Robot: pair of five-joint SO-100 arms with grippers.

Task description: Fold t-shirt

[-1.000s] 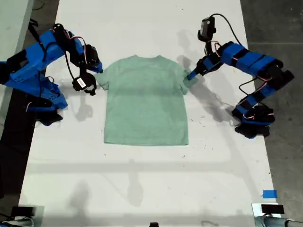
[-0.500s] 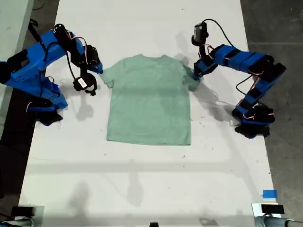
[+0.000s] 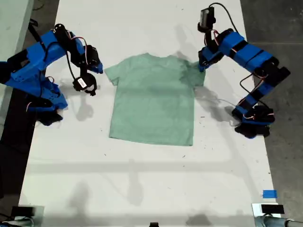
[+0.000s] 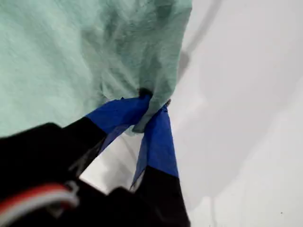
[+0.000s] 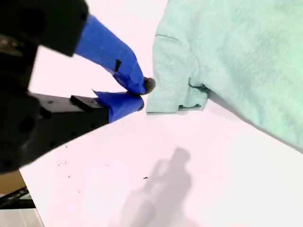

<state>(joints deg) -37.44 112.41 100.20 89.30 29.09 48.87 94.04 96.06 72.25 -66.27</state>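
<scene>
While lying flat and face-up on the white surface (image 3: 142, 179), the t-shirt (image 3: 154, 99) is occupying the middle ground between the two blue arms, its hem toward the exterior view's bottom and its collar away from it. At the sleeve nearest it, the first pincer (image 4: 150, 106) is clenching a bunched fold of that sleeve, lifting the cloth slightly off the surface. Beside the opposite sleeve, the second pincer (image 5: 137, 94) is sitting just off the sleeve's edge, its blue tips nearly together and gripping nothing.

Judging by how it is wrinkling and draping at the grip, the cloth is looking light, soft and limp, so it is likely sagging and sliding rather than holding shape. Sleeve edges and shoulder seams are seeming the surest places to take hold.
</scene>
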